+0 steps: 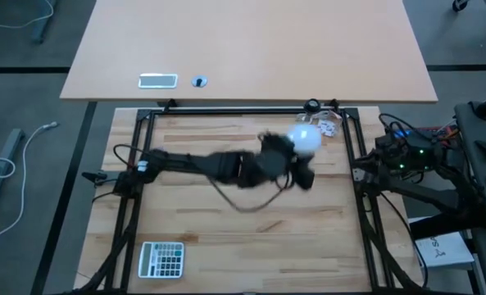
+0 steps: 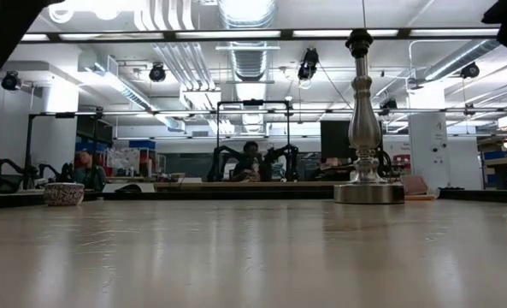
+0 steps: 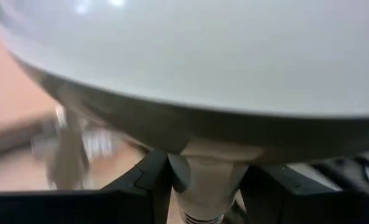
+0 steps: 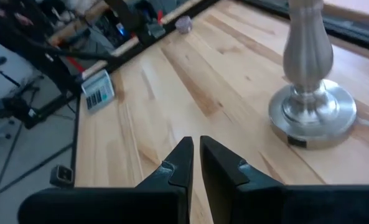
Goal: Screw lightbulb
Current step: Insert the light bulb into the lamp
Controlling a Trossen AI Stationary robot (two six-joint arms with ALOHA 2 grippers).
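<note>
My left gripper [image 3: 200, 180] is clenched on the neck of the small white frosted lightbulb [image 3: 190, 56], one dark finger on either side just above its pale grey screw base, with the globe filling the left wrist view. From above, the lightbulb [image 1: 305, 138] is held off the table toward one o'clock from the centre of the wooden table [image 1: 226, 246], with the left arm stretched across from nine o'clock.

The silver metal lamp stand with round base and slim stem [image 2: 366, 137] stands near the table's far edge at about one o'clock, close beyond the bulb. In the low view its dark socket at the top is bare, so I judge the pick-up done, while the lining up, seating and turning of the bulb are still to come.

My right gripper [image 4: 195, 163] has its fingers nearly pressed together on nothing and waits over the table with the stand's base close in front of it.

For room, the black frame rail and a small clutter of bits lie just past the stand at twelve to one o'clock, so that side is tight. The middle of the table and the six o'clock side are open, apart from a white calculator [image 1: 162, 259] at seven o'clock.
</note>
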